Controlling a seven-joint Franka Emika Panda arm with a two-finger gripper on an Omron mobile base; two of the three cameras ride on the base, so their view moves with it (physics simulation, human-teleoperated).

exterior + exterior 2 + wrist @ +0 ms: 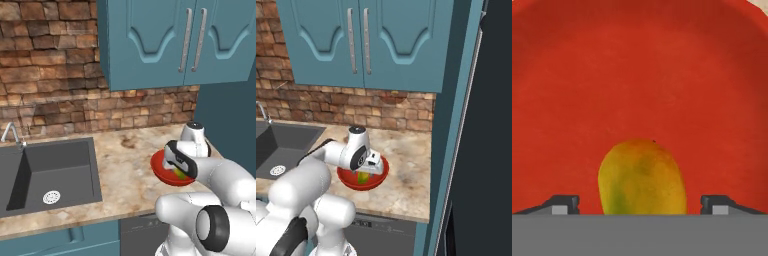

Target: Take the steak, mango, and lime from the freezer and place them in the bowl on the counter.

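The mango [642, 177], yellow-orange with a green patch low on one side, lies on the red inner floor of the bowl [637, 75]. In the hand view the two dark tips of the pincer [640, 204] stand well out to either side of the fruit, spread wide, with bare red showing between each tip and the mango's skin; neither tip touches it.

From the right base view the mango [363, 176] shows as a yellow-green spot inside the bowl [381, 175], directly under the pincer [372, 169], which points down into the bowl from the white arm. In the left base view the bowl [159, 167] is partly covered by the hand, and a sliver of the mango [179, 173] peeks out beneath it.

The bowl sits on the beige marbled surface [125, 170], near its right end. To its left a dark grey sink [50, 172] is sunk into the surface, with a faucet [11, 134] behind it. A red brick wall [55, 75] backs the surface, and teal upper cabinets [366, 40] hang above. The freezer [491, 150] stands as a tall dark body just right of the surface.
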